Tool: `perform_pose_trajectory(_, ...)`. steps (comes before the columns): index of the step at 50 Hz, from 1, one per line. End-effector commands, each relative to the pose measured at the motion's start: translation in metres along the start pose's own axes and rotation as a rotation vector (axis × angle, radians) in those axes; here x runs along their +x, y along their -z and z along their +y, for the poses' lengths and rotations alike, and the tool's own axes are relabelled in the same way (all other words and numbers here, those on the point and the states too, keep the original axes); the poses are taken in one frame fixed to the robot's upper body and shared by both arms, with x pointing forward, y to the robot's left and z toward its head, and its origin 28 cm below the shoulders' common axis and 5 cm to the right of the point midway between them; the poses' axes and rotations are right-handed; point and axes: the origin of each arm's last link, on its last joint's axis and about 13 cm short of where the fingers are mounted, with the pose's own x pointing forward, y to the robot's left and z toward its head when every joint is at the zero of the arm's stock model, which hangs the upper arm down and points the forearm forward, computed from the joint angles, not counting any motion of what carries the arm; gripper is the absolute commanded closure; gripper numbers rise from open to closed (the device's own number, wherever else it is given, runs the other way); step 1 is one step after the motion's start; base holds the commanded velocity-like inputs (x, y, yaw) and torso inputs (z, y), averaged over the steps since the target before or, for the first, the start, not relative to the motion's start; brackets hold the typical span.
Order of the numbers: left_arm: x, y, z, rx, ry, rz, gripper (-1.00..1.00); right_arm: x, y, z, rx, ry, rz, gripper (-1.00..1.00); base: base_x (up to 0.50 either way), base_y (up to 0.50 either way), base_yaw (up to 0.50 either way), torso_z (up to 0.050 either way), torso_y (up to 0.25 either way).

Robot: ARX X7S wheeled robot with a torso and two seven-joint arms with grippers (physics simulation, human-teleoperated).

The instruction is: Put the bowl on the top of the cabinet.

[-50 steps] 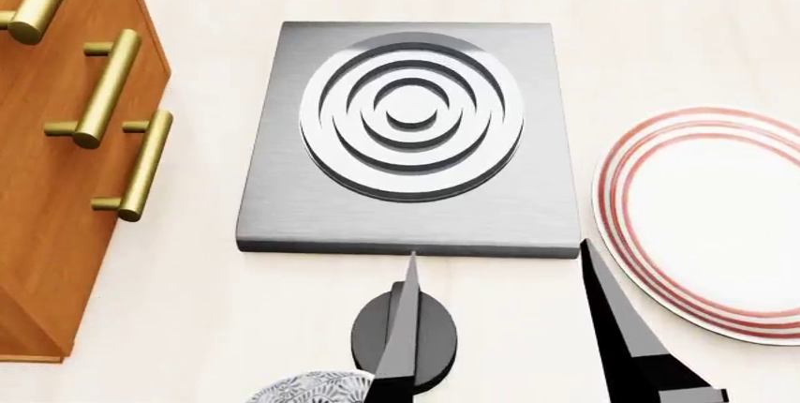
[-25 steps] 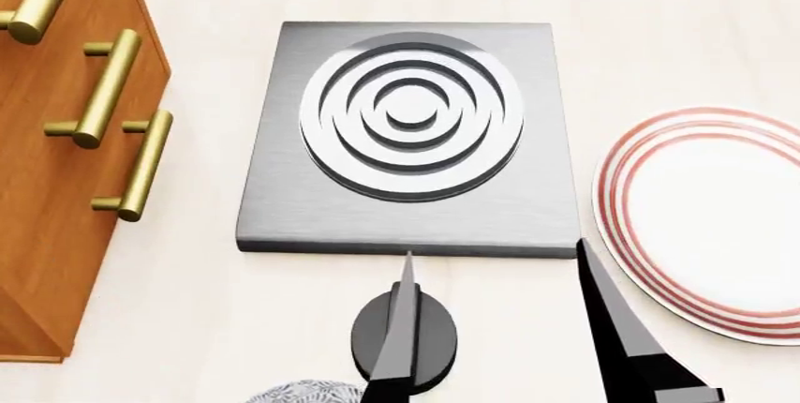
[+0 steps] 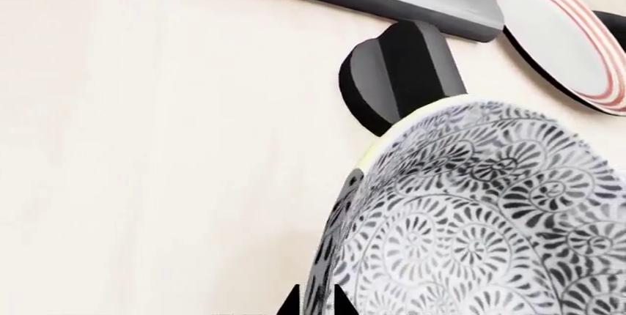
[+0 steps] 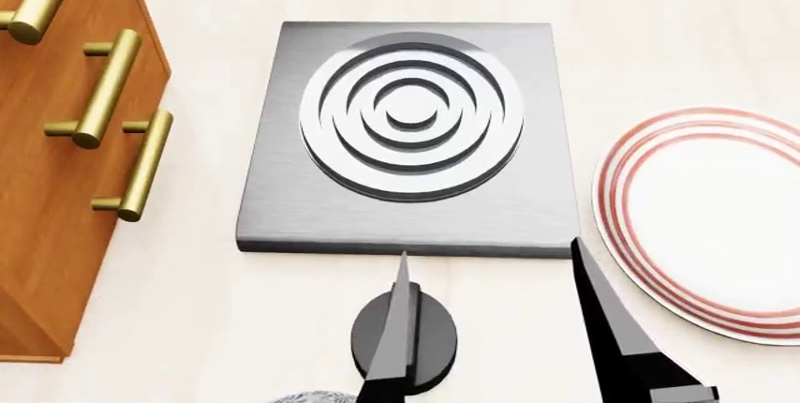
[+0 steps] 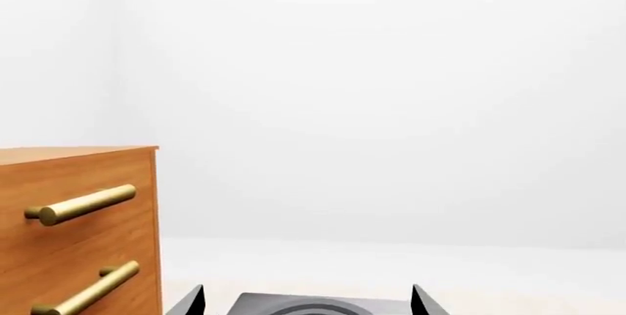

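Observation:
The grey-patterned white bowl (image 3: 489, 205) fills the left wrist view, lifted off the pale table. My left gripper (image 3: 315, 293) is shut on its rim, one finger on each side of the wall. In the head view only a sliver of the bowl (image 4: 313, 396) shows at the bottom edge, and the left gripper itself is hidden. The orange-brown cabinet (image 4: 51, 187) with brass handles stands at the far left, and its top edge shows in the right wrist view (image 5: 69, 154). My right gripper (image 4: 490, 248) hangs open and empty, fingers wide apart.
A grey square slab with concentric rings (image 4: 407, 131) lies in the middle of the table. A black round object (image 4: 407, 337) sits just in front of it, close to the bowl. A flat white plate with red rings (image 4: 706, 216) lies at the right.
The bowl has slid down towards the bottom edge of the head view, until only a sliver shows. The right gripper's fingers have crept slightly forward and left.

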Motion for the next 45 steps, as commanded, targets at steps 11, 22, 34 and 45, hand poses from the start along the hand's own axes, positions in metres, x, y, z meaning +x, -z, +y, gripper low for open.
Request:
perform_pose_trajectory(11, -0.015, -0.032, -0.018, -0.051, 0.088, -0.084, 1.00, 0.003, -0.001, -0.002, -0.018, 0.003, -0.016, -1.00, 0.00, 0.00, 0.00, 0.000, 0.000)
perform_pose_trajectory(22, -0.024, -0.039, -0.027, -0.054, 0.127, -0.100, 1.00, 0.002, -0.001, -0.002, -0.019, 0.003, -0.015, -1.00, 0.00, 0.00, 0.00, 0.000, 0.000)
perform_pose_trajectory(34, -0.026, -0.053, -0.027, -0.060, 0.128, -0.137, 1.00, 0.003, 0.000, -0.001, -0.019, -0.001, -0.012, -1.00, 0.00, 0.00, 0.00, 0.000, 0.000)
perform_pose_trajectory(45, -0.020, -0.076, -0.029, -0.067, 0.117, -0.187, 1.00, 0.002, -0.002, -0.001, -0.019, 0.002, -0.019, -1.00, 0.00, 0.00, 0.00, 0.000, 0.000)
